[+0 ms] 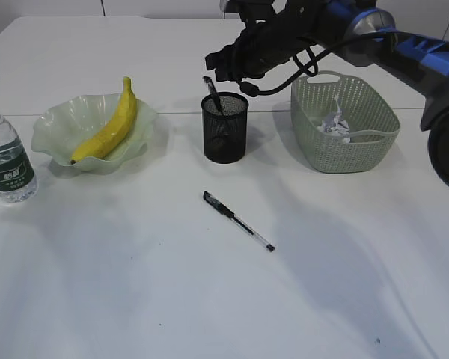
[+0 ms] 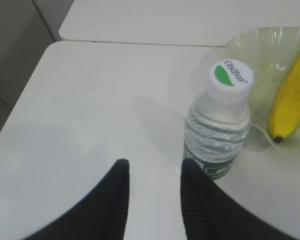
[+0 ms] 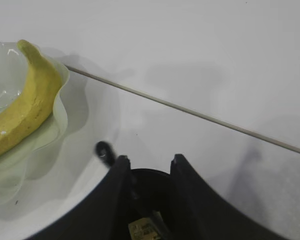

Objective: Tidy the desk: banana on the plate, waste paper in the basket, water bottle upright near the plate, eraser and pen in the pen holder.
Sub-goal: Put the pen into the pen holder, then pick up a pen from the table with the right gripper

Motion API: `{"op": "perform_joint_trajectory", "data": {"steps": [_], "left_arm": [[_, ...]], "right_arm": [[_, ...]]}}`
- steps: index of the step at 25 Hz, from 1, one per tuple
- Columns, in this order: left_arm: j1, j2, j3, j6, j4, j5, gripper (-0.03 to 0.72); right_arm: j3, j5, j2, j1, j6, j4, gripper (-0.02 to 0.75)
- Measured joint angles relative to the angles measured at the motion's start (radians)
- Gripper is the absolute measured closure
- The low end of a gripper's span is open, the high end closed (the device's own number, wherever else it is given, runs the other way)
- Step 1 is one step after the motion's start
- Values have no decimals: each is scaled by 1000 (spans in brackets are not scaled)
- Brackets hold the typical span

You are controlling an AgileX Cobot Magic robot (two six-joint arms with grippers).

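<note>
- A pen point(image 1: 212, 93) leans in the holder point(image 1: 224, 127) right under the right tool point(image 1: 223, 66), whose jaws stand apart with nothing clamped; a second pen point(image 1: 238, 221) lies on the surface point(image 1: 135, 284), well below the tool and toward the camera.
- Risk, as I judge it: the leaning pen sits close to the jaws, so lifting off could snag it and tip the holder.
- The left tool point(image 2: 152, 192), jaws apart and empty, hangs just beside the upright bottle point(image 2: 217, 125); a careless move could topple it.
- The banana point(image 1: 108, 126) is on the plate point(image 1: 56, 127); paper point(image 1: 335, 123) is in the basket point(image 1: 344, 134).
- Only the exterior view shows the loose pen and basket; only the right wrist view looks down into the holder, where something pale point(image 3: 142, 230), perhaps the eraser, lies.
</note>
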Motion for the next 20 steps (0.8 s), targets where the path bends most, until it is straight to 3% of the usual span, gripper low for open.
{"op": "perform_joint_trajectory", "data": {"steps": [8, 20], "left_arm": [[0, 0, 0, 0, 7, 0, 452], [0, 0, 0, 0, 7, 30, 452]], "right_arm": [[0, 26, 0, 0, 0, 0, 530], [-117, 257, 0, 0, 0, 0, 528]]}}
